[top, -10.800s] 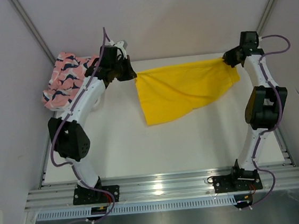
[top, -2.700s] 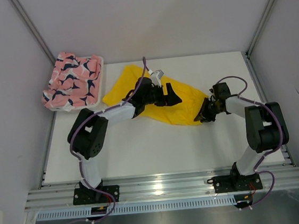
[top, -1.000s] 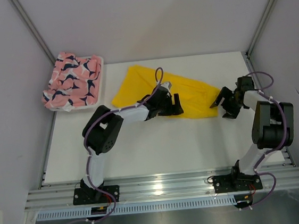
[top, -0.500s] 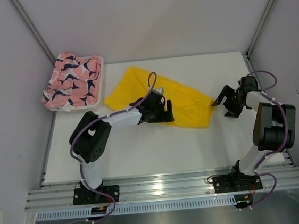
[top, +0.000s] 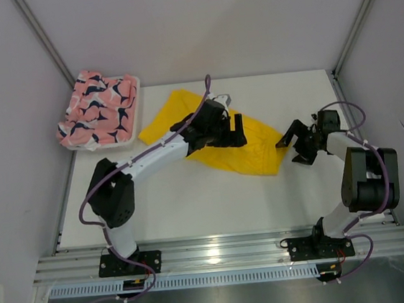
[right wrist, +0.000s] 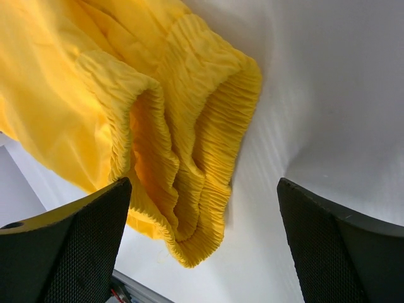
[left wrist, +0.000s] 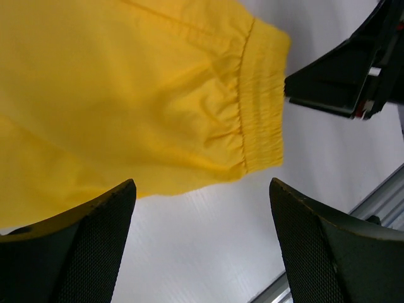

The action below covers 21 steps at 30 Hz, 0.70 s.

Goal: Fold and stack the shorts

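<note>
Left hand (left wrist: 201, 184) and right hand (top: 292, 149) gape wide, empty (waistband (right wrist: 211, 95) just ahead of both); pinch the yellow shorts (top: 260, 154) evenly at corners

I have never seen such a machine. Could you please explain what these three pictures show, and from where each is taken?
These are two robot arms bolted to a white table. The wide picture looks down from above. The other two come from a small camera on each wrist, so the dark shapes at the bottom are that arm's own fingers. A pair of yellow shorts lies on the table; pink patterned shorts lie in a white basket at the far left. The left gripper is above the yellow shorts, the right gripper beside their elastic waistband. Both are open and hold nothing.
</note>
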Each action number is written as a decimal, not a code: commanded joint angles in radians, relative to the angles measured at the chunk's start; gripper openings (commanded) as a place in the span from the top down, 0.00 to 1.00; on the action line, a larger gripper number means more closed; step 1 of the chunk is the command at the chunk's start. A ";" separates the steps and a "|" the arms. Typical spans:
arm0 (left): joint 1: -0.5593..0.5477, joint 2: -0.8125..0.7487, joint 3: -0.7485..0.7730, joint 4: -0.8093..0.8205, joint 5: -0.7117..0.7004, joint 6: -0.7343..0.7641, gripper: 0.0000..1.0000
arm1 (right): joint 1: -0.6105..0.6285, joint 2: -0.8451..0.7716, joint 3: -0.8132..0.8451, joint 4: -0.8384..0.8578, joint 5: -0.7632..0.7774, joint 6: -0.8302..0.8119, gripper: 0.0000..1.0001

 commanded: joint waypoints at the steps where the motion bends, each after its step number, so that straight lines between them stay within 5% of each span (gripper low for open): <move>1: -0.012 0.120 0.121 0.015 0.022 0.028 0.12 | 0.007 -0.073 -0.038 0.055 0.019 0.054 0.00; 12: -0.012 0.539 0.538 -0.046 0.064 0.044 0.15 | -0.059 -0.156 -0.215 0.287 -0.073 0.183 0.00; 21: -0.015 0.563 0.488 0.035 0.125 0.037 0.17 | -0.021 -0.046 -0.230 0.496 -0.190 0.226 0.01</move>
